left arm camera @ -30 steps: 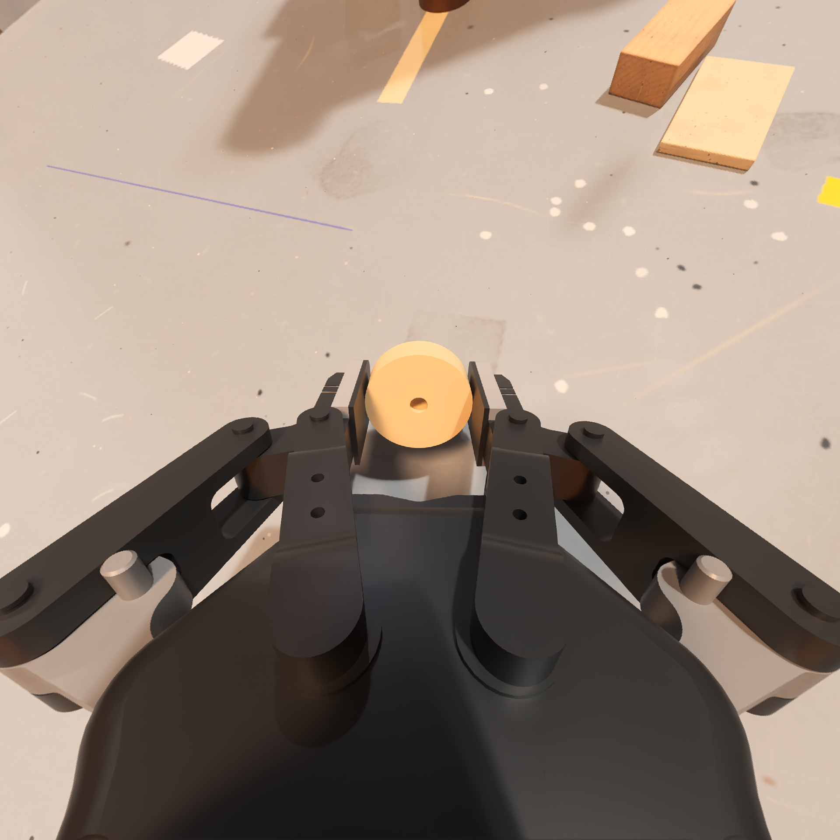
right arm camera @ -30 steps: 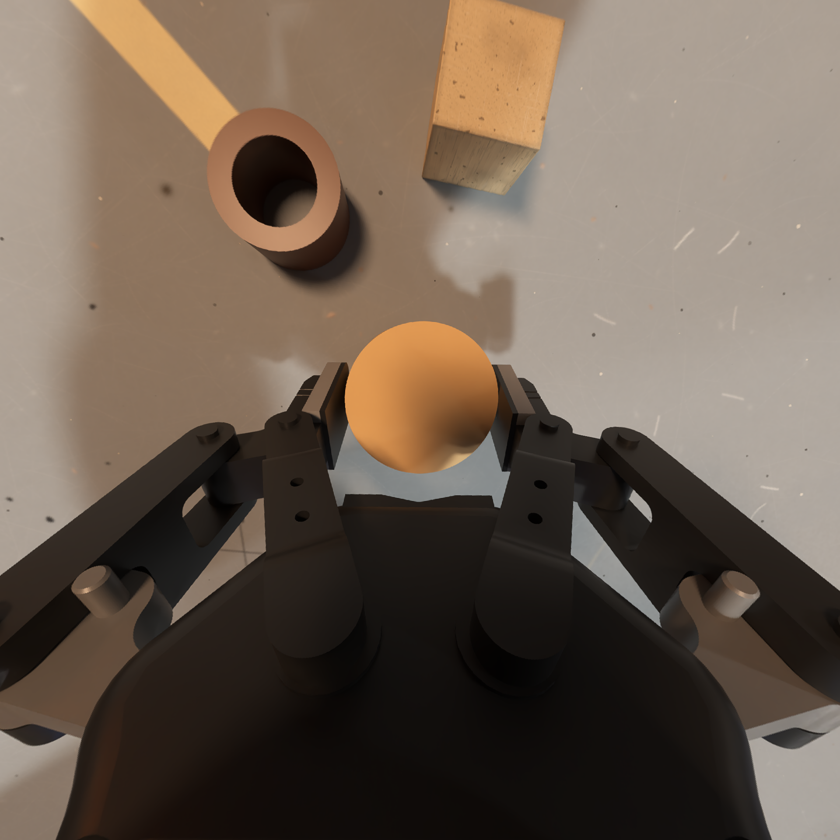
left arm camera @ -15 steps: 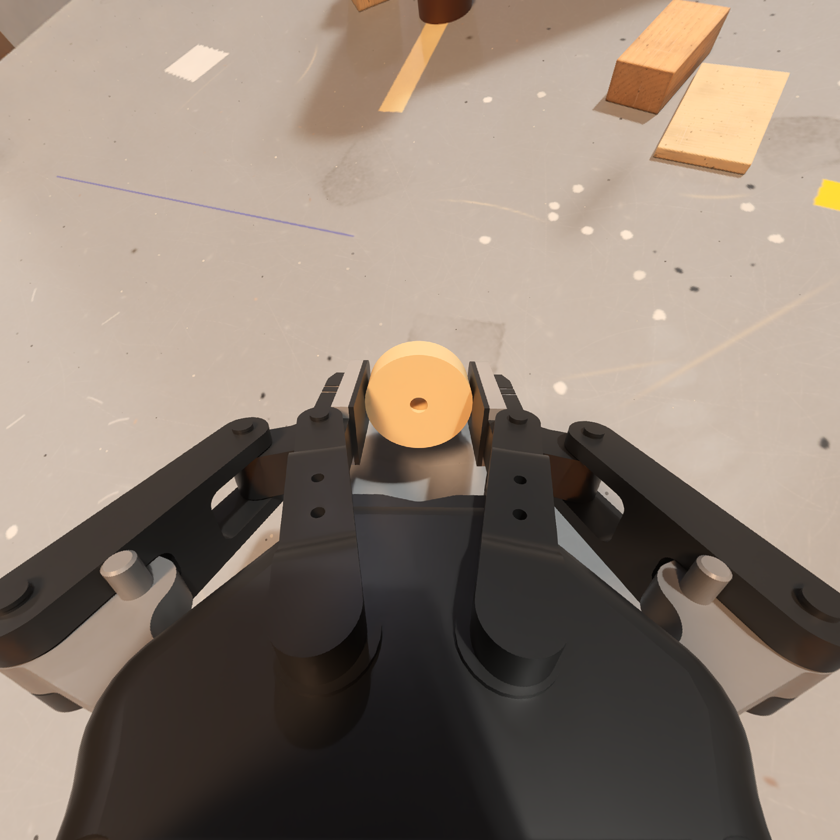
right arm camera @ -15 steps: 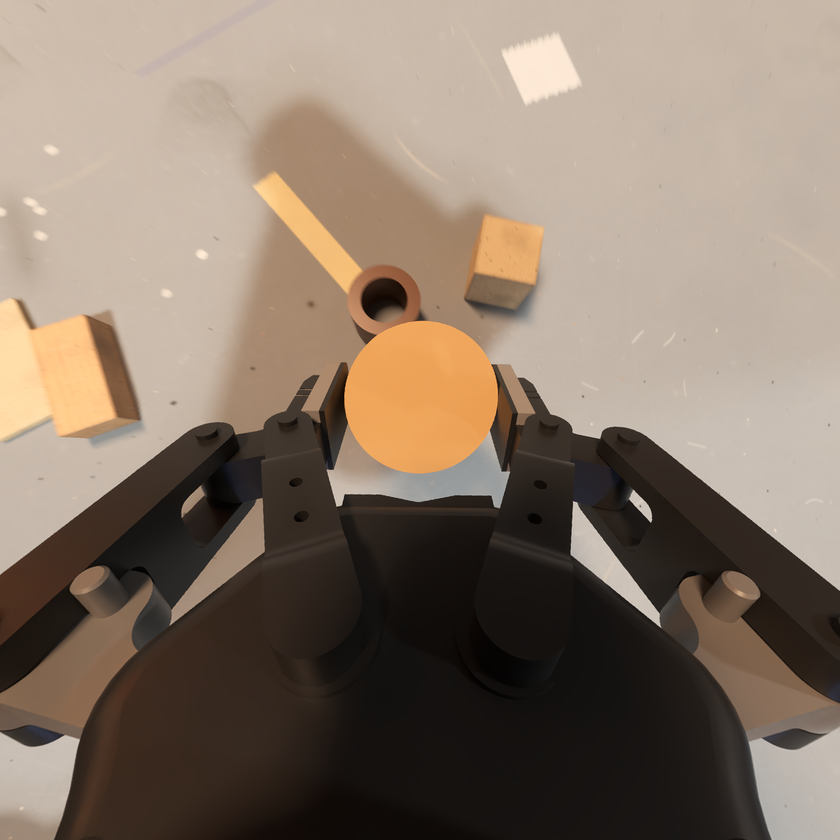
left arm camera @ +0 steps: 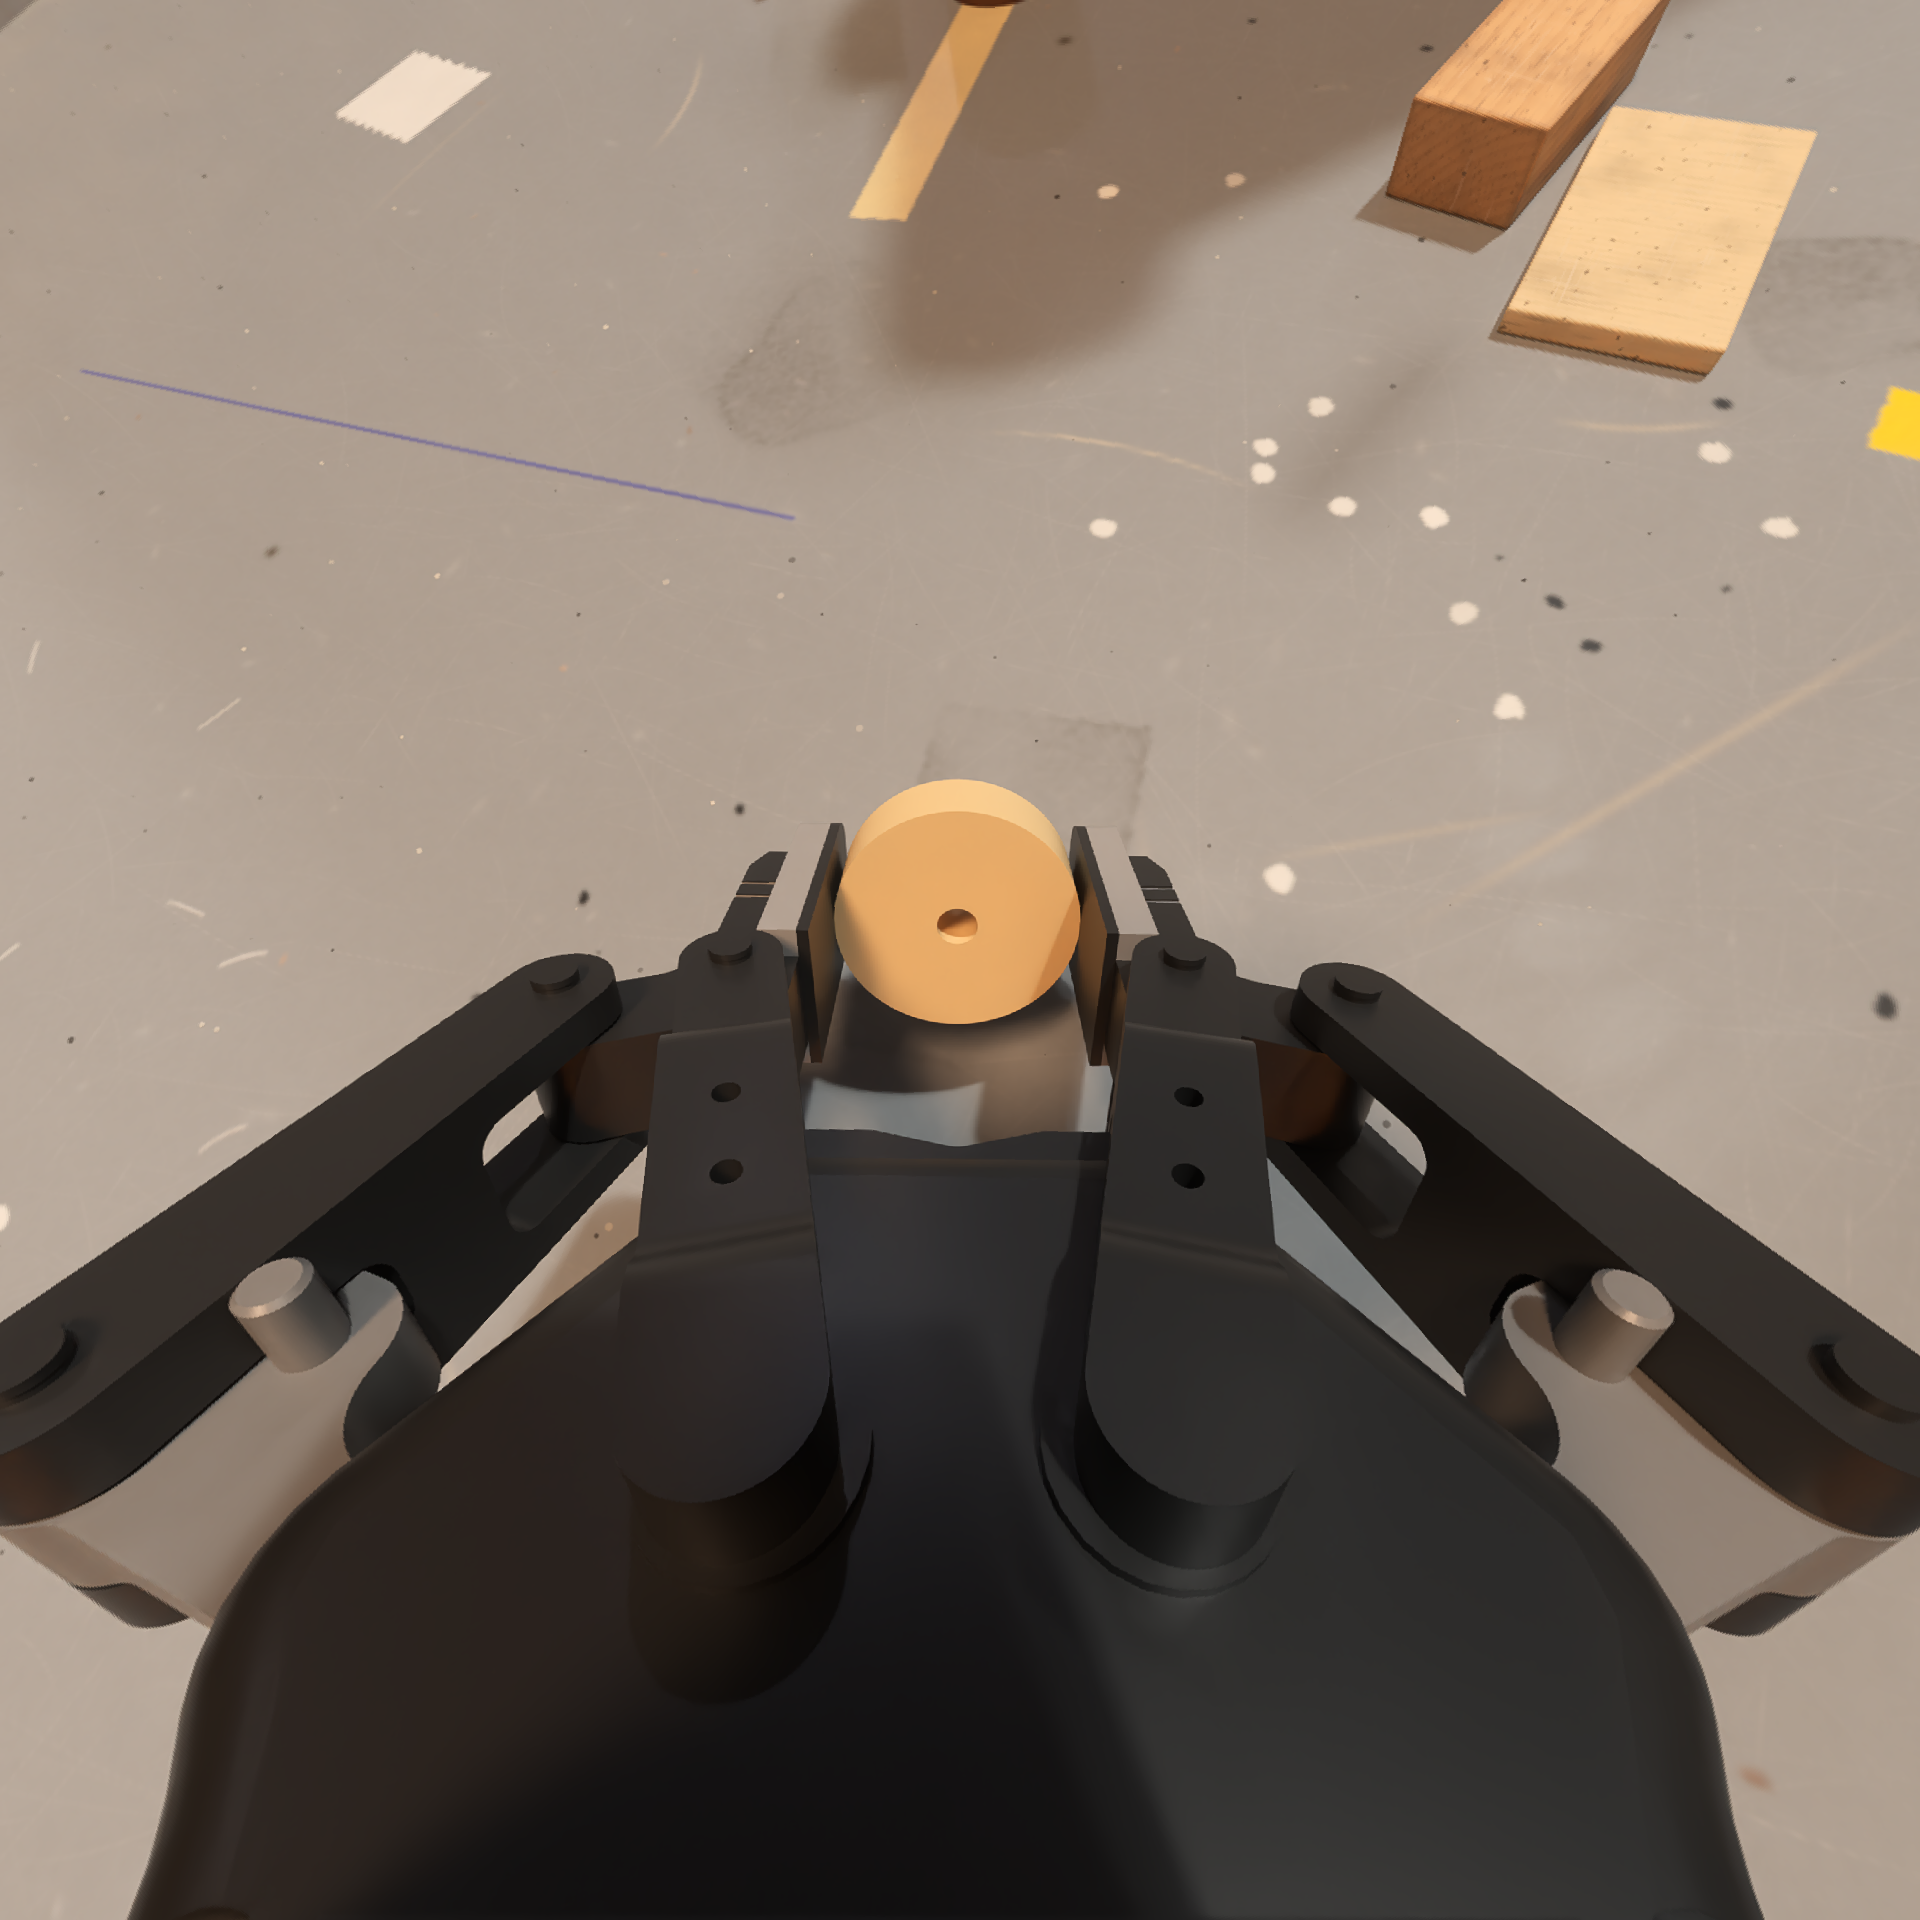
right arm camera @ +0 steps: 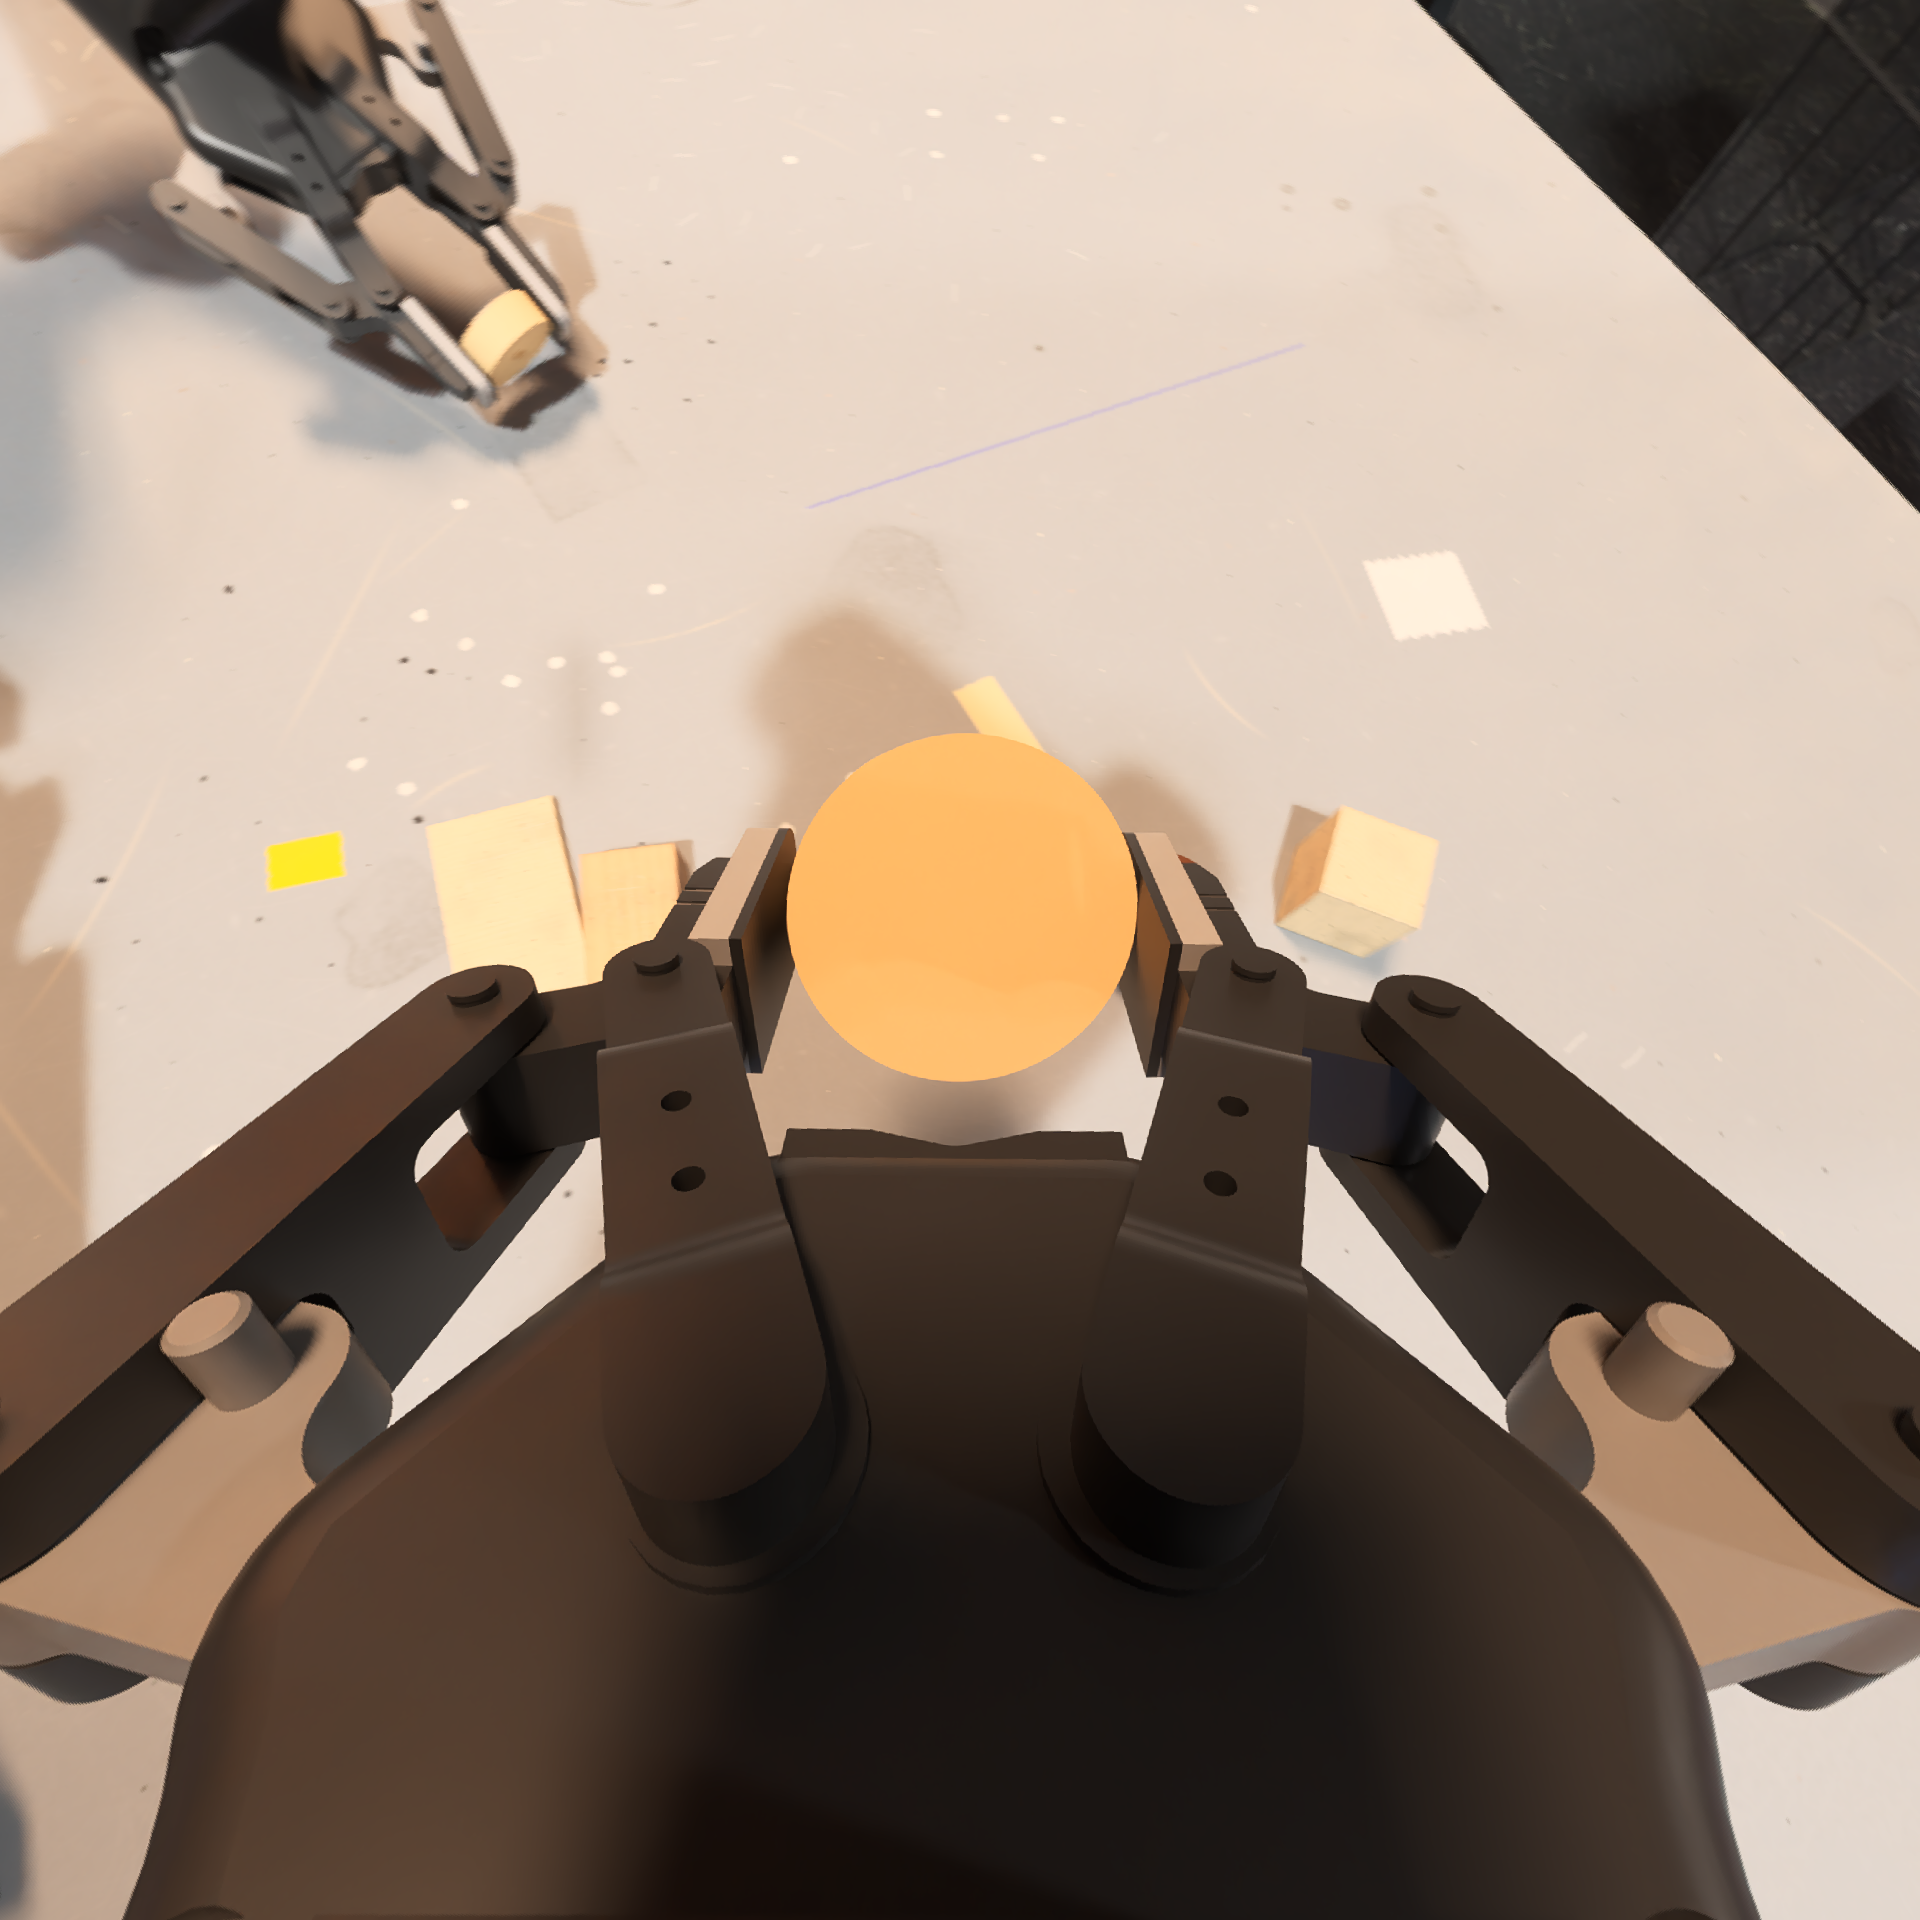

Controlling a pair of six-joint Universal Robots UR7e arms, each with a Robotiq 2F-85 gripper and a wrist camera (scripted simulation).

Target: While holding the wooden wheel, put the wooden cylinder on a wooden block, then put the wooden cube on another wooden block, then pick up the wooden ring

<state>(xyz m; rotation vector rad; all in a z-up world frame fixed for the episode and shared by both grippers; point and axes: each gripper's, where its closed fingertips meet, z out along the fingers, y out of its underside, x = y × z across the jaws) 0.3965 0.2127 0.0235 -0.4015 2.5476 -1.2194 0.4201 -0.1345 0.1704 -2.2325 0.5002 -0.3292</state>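
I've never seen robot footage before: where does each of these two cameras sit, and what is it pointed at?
Left wrist view: sits behind the left end effector, angled down at the table; its fingers clamp the wooden wheel.
Right wrist view: sits behind the right end effector, high above the table; its fingers clamp the wooden cylinder.
Shared: the wheel, two wooden blocks.

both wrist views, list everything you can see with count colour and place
wooden wheel: 1, light orange, small centre hole, between the left gripper's fingers
wooden cylinder: 1, orange, round end facing the camera, between the right gripper's fingers
wooden cube: 1, pale, on the table right of the cylinder
wooden blocks: 2, side by side; thick brown one, flat pale one
wood strip: 1, tan, flat on the table
yellow patch: 1, on the table
white patch: 1, on the table
table: 1, grey, speckled
left gripper: 1, black
right gripper: 1, black
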